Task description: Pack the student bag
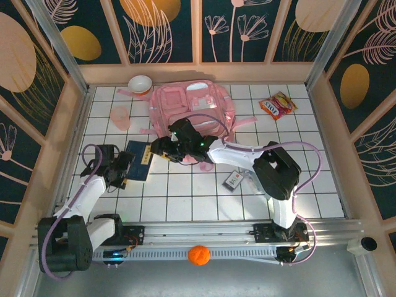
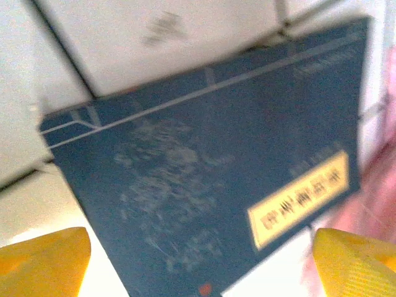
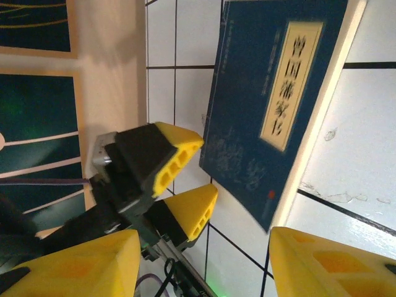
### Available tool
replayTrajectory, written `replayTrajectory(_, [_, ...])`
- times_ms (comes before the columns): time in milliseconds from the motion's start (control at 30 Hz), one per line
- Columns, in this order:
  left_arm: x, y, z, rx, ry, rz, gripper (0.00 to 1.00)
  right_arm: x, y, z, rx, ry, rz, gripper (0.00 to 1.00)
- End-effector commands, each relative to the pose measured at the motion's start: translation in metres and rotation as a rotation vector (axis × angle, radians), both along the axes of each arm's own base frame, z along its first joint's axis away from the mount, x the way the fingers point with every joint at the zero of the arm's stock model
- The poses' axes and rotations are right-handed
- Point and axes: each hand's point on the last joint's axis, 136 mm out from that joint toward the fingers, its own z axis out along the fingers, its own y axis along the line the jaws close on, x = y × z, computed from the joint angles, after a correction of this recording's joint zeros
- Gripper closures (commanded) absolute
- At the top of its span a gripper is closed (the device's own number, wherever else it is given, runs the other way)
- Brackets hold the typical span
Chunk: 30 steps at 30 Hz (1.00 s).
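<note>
The pink bag [image 1: 192, 106] lies flat at the far middle of the worktop [image 1: 185, 199]. A blue book [image 1: 140, 159] lies nearer, to its left. The left gripper [image 1: 126, 168] is at the book's left edge, its fingers wide apart. The right gripper [image 1: 159, 148] is near the book's right side, its fingers also apart and holding nothing.

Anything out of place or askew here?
The blue book lies skewed to the tile lines, left of the student bag; an orange ball sits on the front rail, off the tiles. Nothing looks spilled.
</note>
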Motion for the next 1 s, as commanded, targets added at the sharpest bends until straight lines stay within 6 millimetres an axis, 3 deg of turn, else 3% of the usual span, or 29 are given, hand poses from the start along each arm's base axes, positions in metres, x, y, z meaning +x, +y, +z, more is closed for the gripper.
replayTrajectory(0, [0.021, -0.016, 0.035, -0.043, -0.102, -0.078, 0.08, 0.007, 0.007, 0.007, 0.033, 0.025, -0.027, 0.44])
replayTrajectory(167, [0.024, 0.010, 0.055, 0.236, -0.110, -0.224, 0.07, 0.004, -0.003, -0.016, -0.050, 0.089, -0.047, 0.45])
replayTrajectory(333, [0.037, 0.022, 0.065, 0.432, -0.156, -0.378, 0.09, 0.000, -0.006, -0.033, -0.096, 0.115, -0.036, 0.49])
replayTrajectory(433, [0.041, 0.035, 0.055, 0.522, -0.098, -0.406, 0.18, -0.002, -0.004, -0.045, -0.121, 0.115, -0.022, 0.50])
replayTrajectory(567, [0.045, 0.041, 0.031, 0.561, -0.016, -0.453, 0.22, -0.005, 0.007, -0.057, -0.122, 0.118, 0.016, 0.52])
replayTrajectory(800, [0.050, 0.029, 0.009, 0.515, -0.012, -0.540, 0.23, -0.018, 0.021, -0.087, -0.183, 0.162, 0.110, 0.60])
replayTrajectory(967, [0.052, 0.023, -0.008, 0.487, 0.000, -0.580, 0.22, -0.014, 0.021, -0.098, -0.202, 0.167, 0.109, 0.63])
